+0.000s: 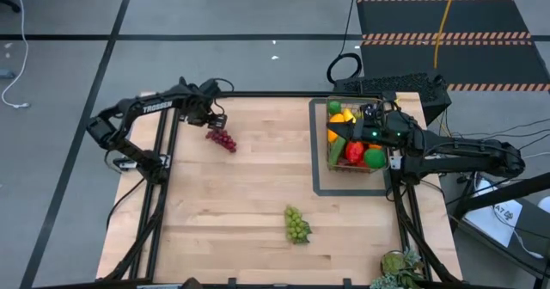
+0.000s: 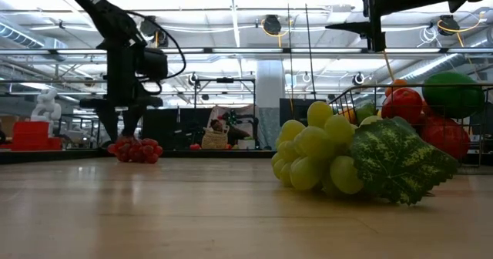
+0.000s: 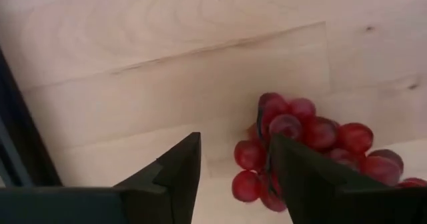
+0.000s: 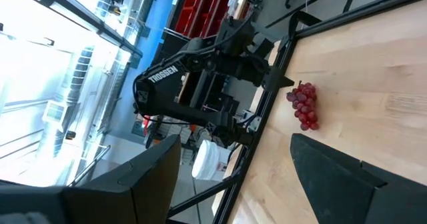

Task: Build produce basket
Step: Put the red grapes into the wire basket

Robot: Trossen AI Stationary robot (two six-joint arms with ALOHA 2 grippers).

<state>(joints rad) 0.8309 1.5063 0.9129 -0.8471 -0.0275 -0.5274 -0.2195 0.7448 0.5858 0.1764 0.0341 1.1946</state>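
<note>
A bunch of red-purple grapes (image 1: 222, 139) lies on the wooden table at the far left; it also shows in the low view (image 2: 137, 149). My left gripper (image 3: 233, 177) is open just above the bunch's end, with one finger (image 3: 300, 177) in front of the grapes (image 3: 313, 137) and the other over bare wood. A green grape bunch (image 1: 296, 224) with a leaf (image 2: 404, 163) lies near the front middle. The wire basket (image 2: 347, 99) at the far right holds red, green, yellow and orange produce (image 1: 354, 150). My right gripper (image 1: 371, 134) hovers open over the basket. My left gripper comes from above, pointing down. One finger (image 3: 300, 177) overlaps the near end of the red-purple bunch (image 3: 267, 151). I cannot tell whether it touches the grapes. The bunch lies on the table.
A flat dark tray frame (image 1: 318, 164) surrounds the basket. A green leafy item (image 1: 400, 267) lies at the front right corner. Dark rails (image 1: 163, 194) run along the table's left and right sides. Bare wood (image 1: 232, 203) lies between the two grape bunches.
</note>
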